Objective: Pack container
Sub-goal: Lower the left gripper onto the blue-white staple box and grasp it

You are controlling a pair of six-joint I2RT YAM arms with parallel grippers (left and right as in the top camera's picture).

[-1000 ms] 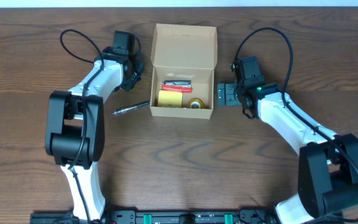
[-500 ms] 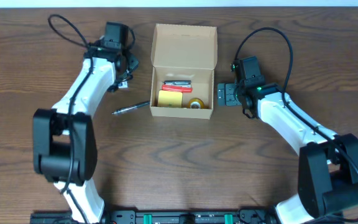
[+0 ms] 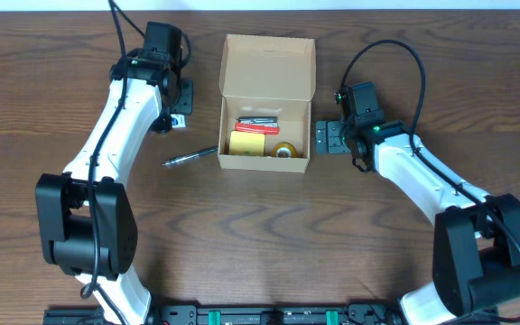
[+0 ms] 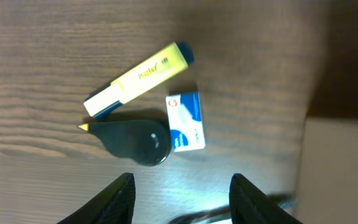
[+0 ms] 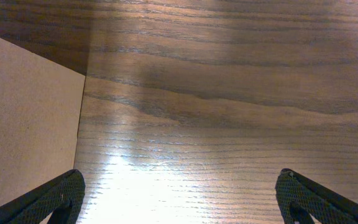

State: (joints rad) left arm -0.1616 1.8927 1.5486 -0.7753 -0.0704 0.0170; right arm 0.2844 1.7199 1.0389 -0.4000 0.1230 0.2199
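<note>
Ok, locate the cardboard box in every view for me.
Overhead: the container stands top centre, lid open.
Left wrist: its tan side fills the lower right corner.
Right wrist: its tan side runs down the left edge.
Shared landmark: the dark wood table under it.

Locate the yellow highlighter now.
Left wrist view: the yellow highlighter lies on the table, just above the small blue-and-white box, on the container's left side.

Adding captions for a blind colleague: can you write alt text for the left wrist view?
The left gripper hangs open near a yellow highlighter, a small blue-and-white box and a black teardrop-shaped item lying close together on the wooden table. The tan wall of the container shows at the right edge.
</note>
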